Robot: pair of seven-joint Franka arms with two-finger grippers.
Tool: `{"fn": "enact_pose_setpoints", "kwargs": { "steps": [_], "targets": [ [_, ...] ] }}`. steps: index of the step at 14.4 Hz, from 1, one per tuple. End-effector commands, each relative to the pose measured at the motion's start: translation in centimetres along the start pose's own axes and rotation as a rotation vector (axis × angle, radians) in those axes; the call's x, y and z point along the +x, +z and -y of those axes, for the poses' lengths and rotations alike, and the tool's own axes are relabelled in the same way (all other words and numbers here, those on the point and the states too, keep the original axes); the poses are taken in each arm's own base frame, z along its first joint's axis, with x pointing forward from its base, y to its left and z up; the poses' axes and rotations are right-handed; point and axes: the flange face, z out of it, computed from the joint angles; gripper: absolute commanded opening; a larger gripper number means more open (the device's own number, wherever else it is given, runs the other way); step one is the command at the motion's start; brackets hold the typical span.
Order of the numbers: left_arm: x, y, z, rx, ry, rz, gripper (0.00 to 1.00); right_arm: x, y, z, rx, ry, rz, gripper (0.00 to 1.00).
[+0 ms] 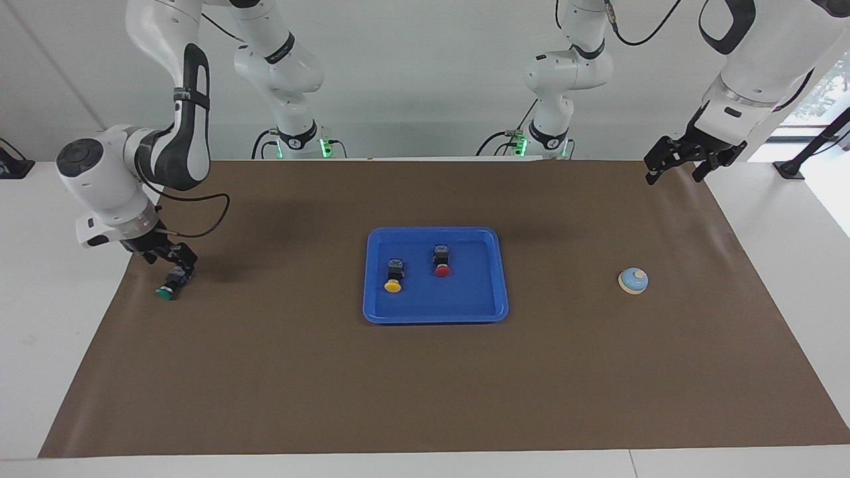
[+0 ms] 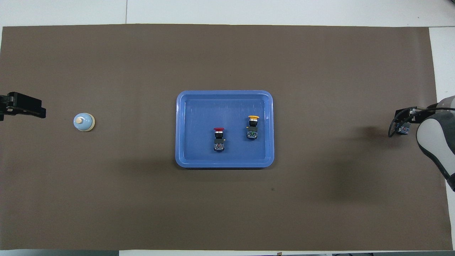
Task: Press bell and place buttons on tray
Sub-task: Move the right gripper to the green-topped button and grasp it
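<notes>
Your right gripper (image 1: 174, 271) reaches, open, for the green button (image 1: 167, 288) at the table's (image 1: 265, 372) right-arm end. It's light, rigid and top-heavy. Your left gripper (image 1: 676, 166) waits, spread, near the bell (image 1: 633, 281).

A matt brown mat (image 1: 425, 378), thin like paper or felt and smooth but for faint creases, covers the table (image 1: 40, 332), whose bare edges look like smooth white laminate. The tray (image 1: 435, 313) in the middle is bright-blue plastic with a slight sheen along its rim. In it lie the yellow button (image 1: 394, 277) and the red button (image 1: 442, 261), each with a dull black plastic body and a smooth coloured plastic cap. The green button (image 1: 165, 291) at the right arm's end of the table has the same smooth cap. The bell (image 1: 633, 281) has a smooth light-blue dome with a cream rim and knob. The arms' shells are glossy white plastic with black joints; the left gripper (image 1: 674, 169) and right gripper (image 1: 174, 271) are matt black.
</notes>
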Motion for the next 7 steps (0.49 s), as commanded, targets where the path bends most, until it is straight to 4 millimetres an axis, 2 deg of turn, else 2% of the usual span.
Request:
{"fn": "enact_pose_setpoints", "kwargs": {
  "steps": [1, 3, 4, 5, 6, 7],
  "targets": [
    [-0.5, 0.1, 0.3, 0.005, -0.011, -0.007, 1.0, -0.2, 2.9, -1.6, -0.005, -0.001, -0.027, 1.0],
    [-0.5, 0.1, 0.2, 0.005, -0.01, -0.007, 1.0, -0.2, 4.6, -2.6, -0.002, 0.015, -0.027, 1.0],
    [-0.5, 0.1, 0.2, 0.005, -0.01, -0.007, 1.0, -0.2, 5.0, -2.6, -0.002, 0.013, -0.024, 0.96],
    [-0.5, 0.1, 0.3, 0.005, -0.011, -0.007, 1.0, -0.3, 5.3, -3.1, -0.002, 0.014, -0.021, 0.77],
    [-0.5, 0.1, 0.3, 0.005, -0.011, -0.007, 1.0, -0.4, 5.4, -3.5, -0.002, 0.015, -0.019, 0.52],
    [-0.5, 0.1, 0.2, 0.005, -0.01, -0.007, 1.0, -0.5, 5.5, -3.4, -0.003, 0.002, -0.014, 0.23]
  ]
}}
